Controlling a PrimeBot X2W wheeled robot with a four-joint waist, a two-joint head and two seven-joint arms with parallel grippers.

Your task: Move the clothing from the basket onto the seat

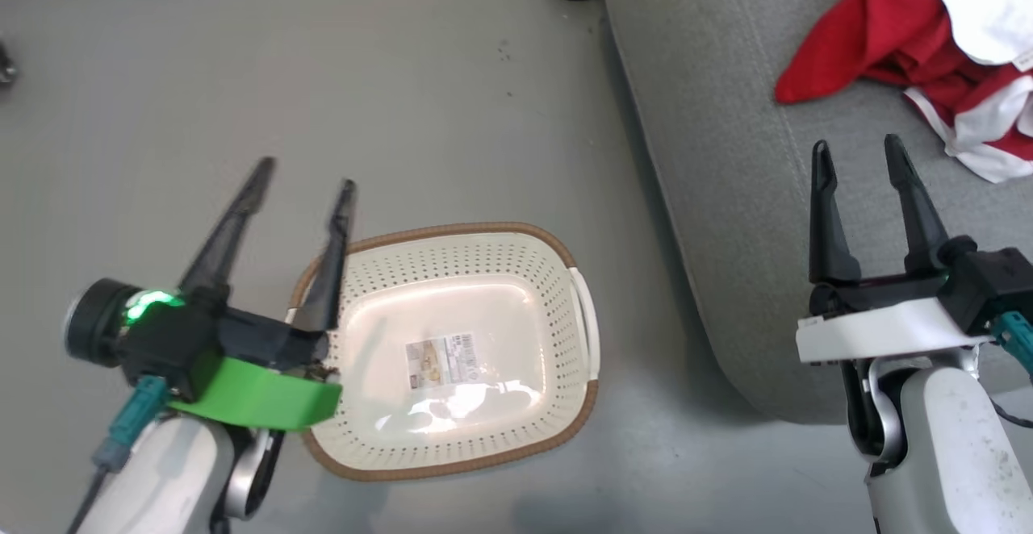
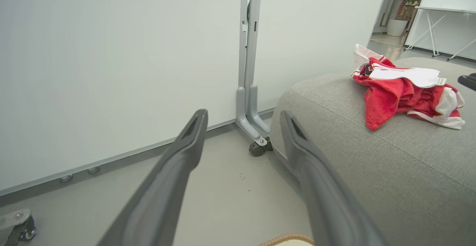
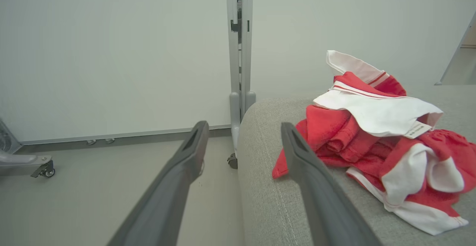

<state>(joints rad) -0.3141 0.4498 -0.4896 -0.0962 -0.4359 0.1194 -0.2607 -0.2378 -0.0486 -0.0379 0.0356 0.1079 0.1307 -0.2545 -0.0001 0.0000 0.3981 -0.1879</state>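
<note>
Clothing [image 1: 880, 34] is lying in a crumpled red-and-white heap on the seat [image 1: 726, 195], toward the upper right of my head view, and it is resting wholly on the grey cushion, well apart from the basket [image 1: 476, 253]. That basket is sitting upright on the floor [image 1: 363, 74] just beside the seat's rounded edge, its pale bottom showing, with a label [image 1: 440, 360] stuck near the middle. I am holding the left pincer [image 1: 307, 174] above the basket's left side; its two dark fingers are standing wide apart with only air between them, and one finger is crossing the brown rim in the head view. Through the left wrist camera I am looking along those fingers at a pale wall panel [image 2: 111, 52], a grey post on a caster [image 2: 256, 148] and the clothing on the seat off to the right, with a sliver of the basket's rim showing at the bottom edge. I am keeping the right pincer [image 1: 858, 143] over the seat, its fingers likewise spread wide and gripping nothing, pointing up the head view with the clothing near them on the right but not touching them. From the right wrist camera the heap is lying just to the right of the right-hand finger, white panels folded over the red cloth.
</note>
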